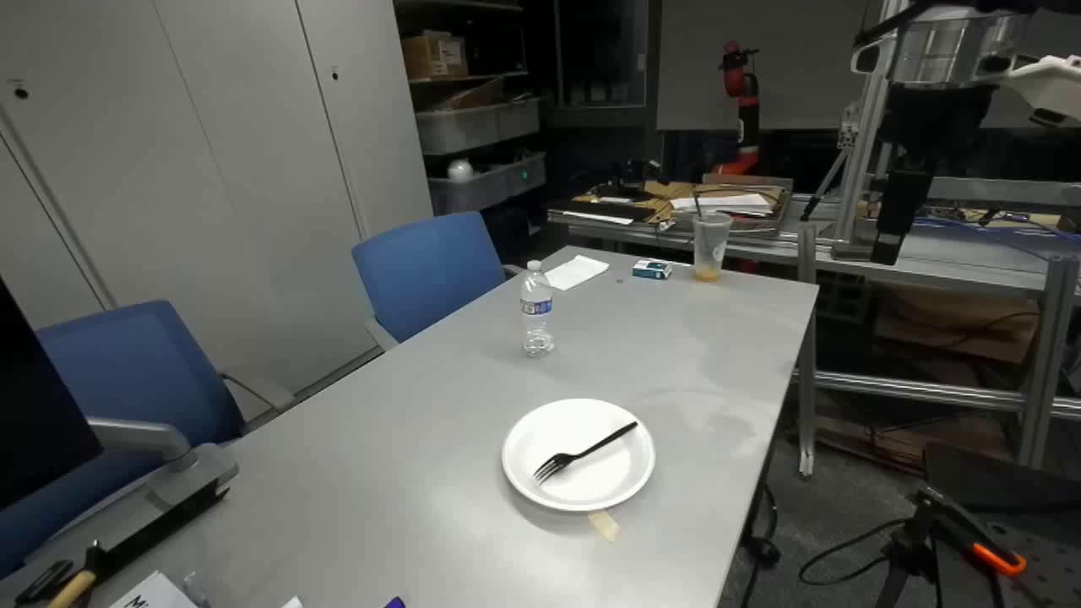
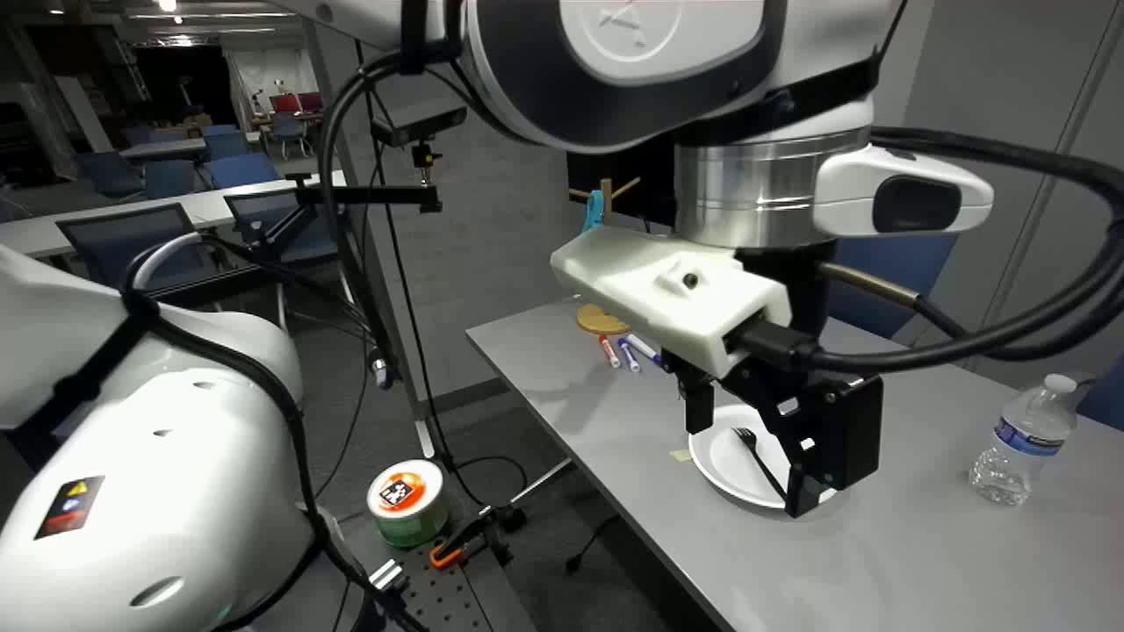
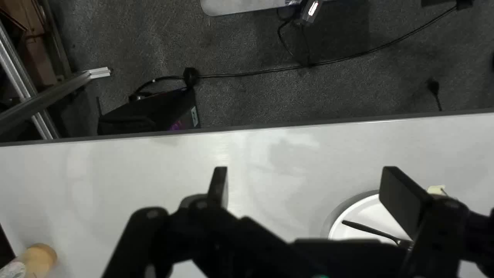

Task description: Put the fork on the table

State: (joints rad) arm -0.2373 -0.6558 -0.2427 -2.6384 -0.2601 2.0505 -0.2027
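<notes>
On the plate (image 1: 549, 426), see the fork (image 1: 584, 454) in both exterior views, lying slantwise, handle end at the rim. Beneath, see the table (image 1: 405, 473), also bearing an upright bottle (image 1: 537, 312), a cup (image 1: 712, 245) and, just beside the cup, a small box (image 1: 652, 268). In the air, see the gripper (image 3: 306, 184), fingers (image 3: 403, 200) wide apart, well away from the fork. Just beside the plate, see tape (image 1: 605, 525). In an exterior view, find three markers (image 2: 629, 355) lying close together on the table.
</notes>
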